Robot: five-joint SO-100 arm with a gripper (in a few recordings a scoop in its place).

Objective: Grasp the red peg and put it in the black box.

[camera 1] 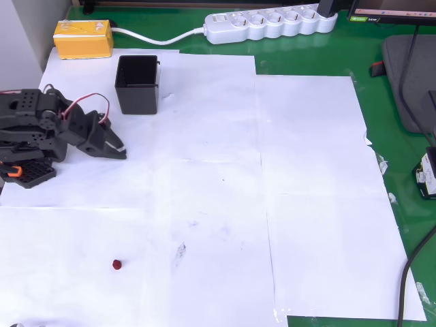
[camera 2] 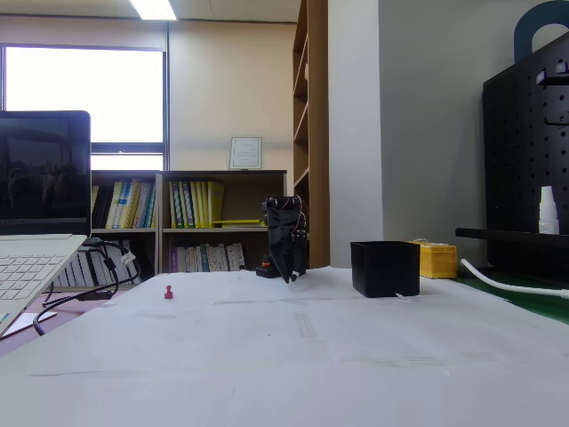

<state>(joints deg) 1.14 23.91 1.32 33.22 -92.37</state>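
Observation:
The red peg (camera 1: 117, 263) is a tiny dark-red nub lying alone on the white paper near the bottom left of the overhead view; in the fixed view the red peg (camera 2: 168, 292) sits left of centre. The black box (camera 1: 137, 84) stands upright and open-topped at the upper left, and shows as a square cup (camera 2: 384, 268) in the fixed view. My gripper (camera 1: 120, 151) is black, folded close to the arm's base at the left, just below the box and far from the peg. Its jaws are together with nothing in them. In the fixed view the gripper (camera 2: 288, 274) points down at the paper.
A yellow block (camera 1: 83, 39) lies beyond the box at the top left. A white power strip (camera 1: 271, 24) with its cable runs along the top edge. White paper sheets (camera 1: 306, 204) cover the green mat. A laptop (camera 2: 36, 222) stands at the left of the fixed view.

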